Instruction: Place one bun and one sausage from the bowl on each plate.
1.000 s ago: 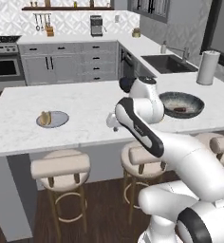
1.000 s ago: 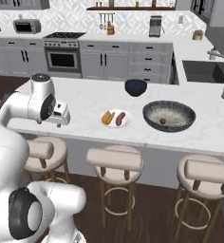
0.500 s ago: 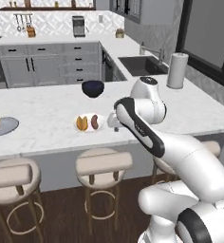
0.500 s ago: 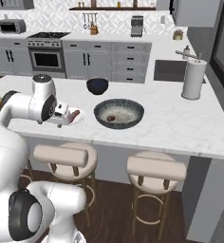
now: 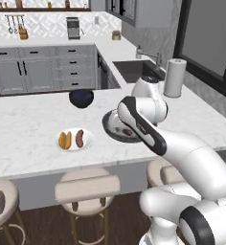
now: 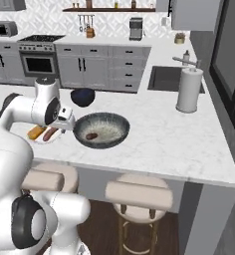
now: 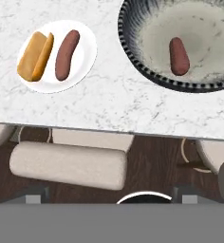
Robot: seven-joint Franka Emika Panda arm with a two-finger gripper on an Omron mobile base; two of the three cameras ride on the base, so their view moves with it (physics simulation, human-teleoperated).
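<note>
One sausage [image 7: 179, 56] lay in the speckled bowl [image 7: 133, 57]; beside the bowl, the glossy white plate [image 7: 88, 59] held a bun [image 7: 34, 55] and another sausage. From above, stool cushions [image 7: 69, 164] showed below the marble counter [image 7: 109, 102]; I couldn't tell the gripper's spread.

Base further right, bowl [image 6: 101, 130] nearer.

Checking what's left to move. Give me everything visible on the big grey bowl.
The bowl is wide, shallow and round, with a dark-grey outside, a dark streaked rim and a lighter speckled inside; it looks like glazed ceramic. It sits upright on the white marbled counter near the front edge, beside the white plate but not touching it, with the smaller dark-blue bowl behind. One reddish-brown sausage lies inside, on the bottom. No bun is seen in it.
</note>
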